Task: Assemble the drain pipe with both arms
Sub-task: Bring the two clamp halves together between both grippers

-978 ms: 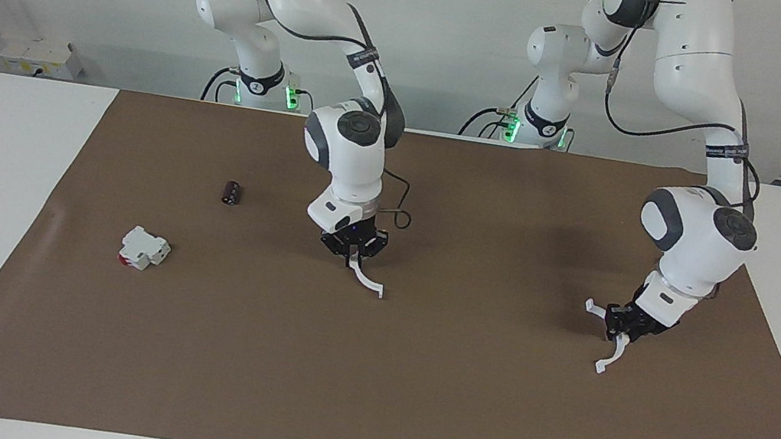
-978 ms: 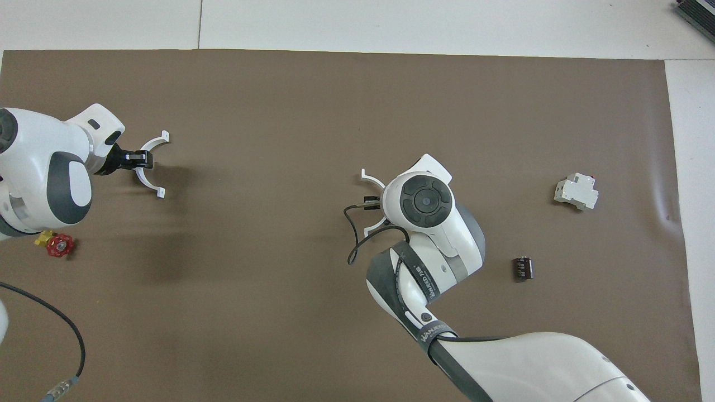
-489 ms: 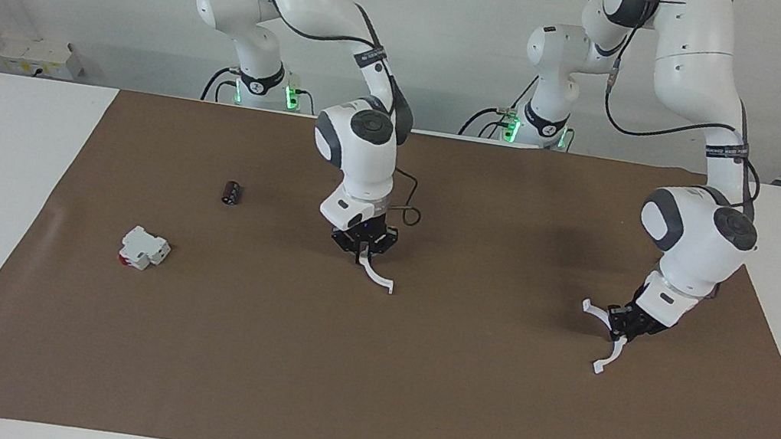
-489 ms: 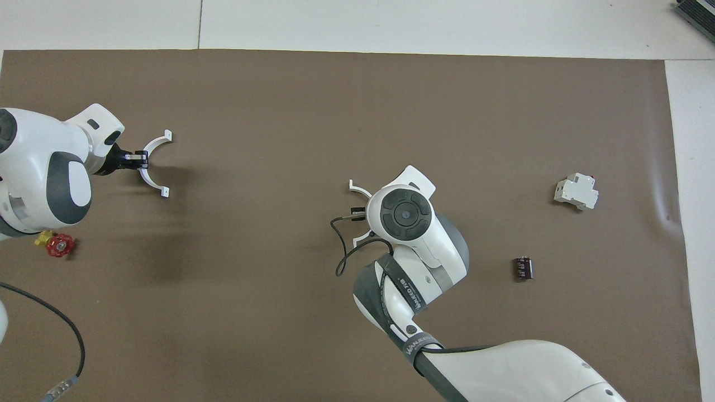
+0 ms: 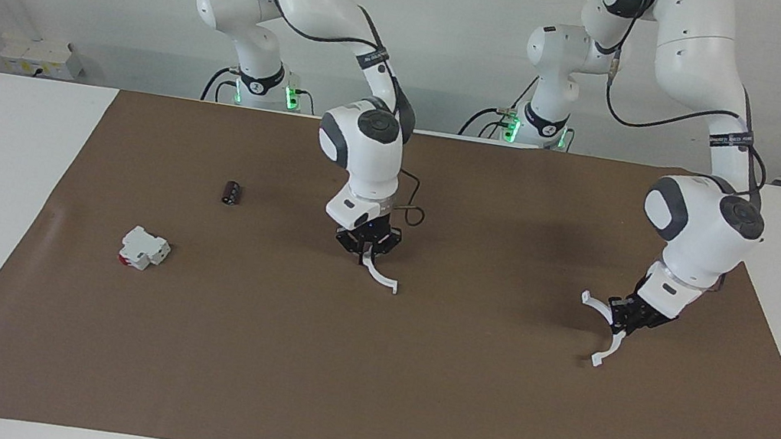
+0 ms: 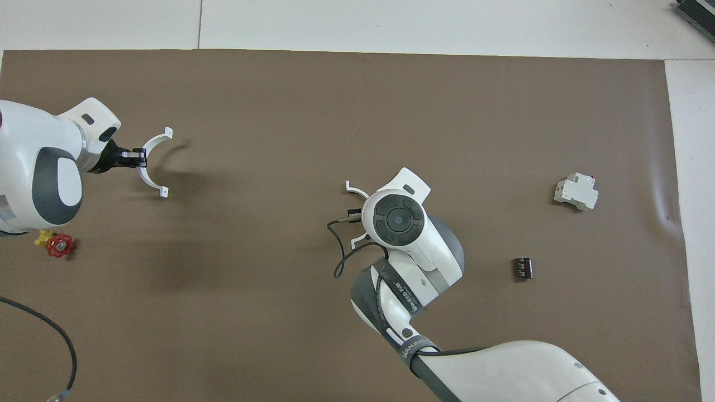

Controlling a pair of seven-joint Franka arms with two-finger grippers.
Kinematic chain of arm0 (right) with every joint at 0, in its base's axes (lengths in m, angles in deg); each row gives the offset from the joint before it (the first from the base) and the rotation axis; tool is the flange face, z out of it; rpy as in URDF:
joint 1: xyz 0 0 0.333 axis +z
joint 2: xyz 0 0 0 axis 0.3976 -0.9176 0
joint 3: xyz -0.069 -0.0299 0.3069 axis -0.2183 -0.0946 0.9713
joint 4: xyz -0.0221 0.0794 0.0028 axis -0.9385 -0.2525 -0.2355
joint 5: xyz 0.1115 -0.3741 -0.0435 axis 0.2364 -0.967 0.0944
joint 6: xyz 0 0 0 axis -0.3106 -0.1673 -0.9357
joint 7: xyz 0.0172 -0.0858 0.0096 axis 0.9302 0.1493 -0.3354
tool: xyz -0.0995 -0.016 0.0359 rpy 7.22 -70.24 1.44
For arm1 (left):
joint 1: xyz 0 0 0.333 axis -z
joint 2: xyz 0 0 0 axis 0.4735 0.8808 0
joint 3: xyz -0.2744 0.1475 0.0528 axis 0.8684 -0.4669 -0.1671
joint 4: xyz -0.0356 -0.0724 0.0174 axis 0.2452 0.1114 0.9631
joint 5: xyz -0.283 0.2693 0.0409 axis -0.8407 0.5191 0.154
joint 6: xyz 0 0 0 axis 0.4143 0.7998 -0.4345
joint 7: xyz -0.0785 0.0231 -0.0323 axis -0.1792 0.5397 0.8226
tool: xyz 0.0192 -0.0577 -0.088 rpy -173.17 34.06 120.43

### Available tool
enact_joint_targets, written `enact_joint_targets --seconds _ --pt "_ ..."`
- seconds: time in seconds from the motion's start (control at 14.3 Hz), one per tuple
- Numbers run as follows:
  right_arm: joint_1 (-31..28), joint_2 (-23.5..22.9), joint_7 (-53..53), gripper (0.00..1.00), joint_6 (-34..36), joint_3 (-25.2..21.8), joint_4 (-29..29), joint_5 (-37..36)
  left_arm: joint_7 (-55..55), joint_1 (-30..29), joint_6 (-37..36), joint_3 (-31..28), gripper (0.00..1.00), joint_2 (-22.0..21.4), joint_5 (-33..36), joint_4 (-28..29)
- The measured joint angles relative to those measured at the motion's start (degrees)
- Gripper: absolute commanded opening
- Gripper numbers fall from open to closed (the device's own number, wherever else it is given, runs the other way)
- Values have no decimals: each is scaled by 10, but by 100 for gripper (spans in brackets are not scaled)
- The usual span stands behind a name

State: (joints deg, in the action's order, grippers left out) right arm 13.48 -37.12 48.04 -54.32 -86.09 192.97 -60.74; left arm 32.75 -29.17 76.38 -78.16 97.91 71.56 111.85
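The left hand (image 6: 134,158) grips a white half-ring (image 6: 149,163) in the middle, up over the brown mat (image 6: 357,111) on the bench. The right arm's round white wrist (image 6: 397,218) hides most of another half-ring (image 6: 355,190). A white block (image 6: 576,191), a black cylinder (image 6: 523,268) and a red valve (image 6: 59,245) lie on the mat.

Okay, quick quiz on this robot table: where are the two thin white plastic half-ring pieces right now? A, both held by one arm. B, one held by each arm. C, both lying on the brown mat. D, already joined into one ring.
B: the left end effector grips one thin white plastic half-ring, and the right end effector grips the other half-ring, the two pieces well apart above the brown mat.
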Motion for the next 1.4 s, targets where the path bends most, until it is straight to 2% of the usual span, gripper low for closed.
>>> enact_joint_targets --seconds 0.21,0.35,0.56,0.91,0.98,1.12,1.4 --pt "0 -1 -17 0 0 0 0 0 39 30 -44 0 0 -43 4 3" --pt "0 -2 -22 0 0 0 0 0 105 61 -54 1 0 -56 41 9" --pt "0 -2 -22 0 -1 0 0 -1 193 111 -54 3 0 -57 69 13" --pt "1 -3 -22 0 -3 0 0 -17 254 166 -54 3 0 -57 70 18" --pt "1 -3 -22 15 -3 0 0 -18 265 177 -54 3 0 -57 70 21" --pt "1 -3 -22 100 -3 0 0 -18 290 200 -54 2 0 -57 73 25" --pt "1 -4 -23 100 -3 -1 0 -18 352 244 -53 3 0 -57 87 39"
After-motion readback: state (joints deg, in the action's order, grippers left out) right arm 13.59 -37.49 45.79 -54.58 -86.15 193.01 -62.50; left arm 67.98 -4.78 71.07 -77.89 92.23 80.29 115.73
